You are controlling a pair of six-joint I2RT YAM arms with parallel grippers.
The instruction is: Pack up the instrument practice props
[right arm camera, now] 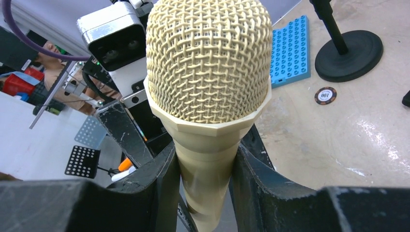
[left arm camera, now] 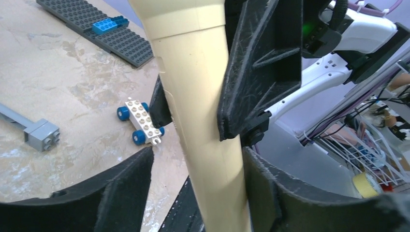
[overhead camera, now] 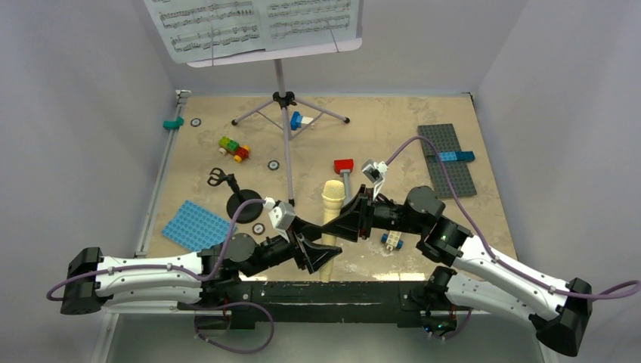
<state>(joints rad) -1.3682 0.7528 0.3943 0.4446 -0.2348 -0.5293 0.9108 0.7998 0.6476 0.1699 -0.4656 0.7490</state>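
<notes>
Showing from above mic (overhead camera: 333,198) near table's (overhead camera: 423,113) front edge, clenched in right claw (overhead camera: 348,219), left claw (overhead camera: 319,253) just below. Through left wrist, straddling handle, released, gap on one side. Through right wrist, squeezing handle both sides under mesh head

Matt cream plastic microphone (right arm camera: 208,63) with woven mesh head.

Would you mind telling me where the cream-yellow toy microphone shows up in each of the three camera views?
Top external: microphone just below centre of the picture.
Left wrist: its handle runs top to bottom through the middle.
Right wrist: its mesh head fills the upper centre.
Landmark: the blue studded plate, left of it in top external, upper right in right wrist; not in left wrist.
</notes>
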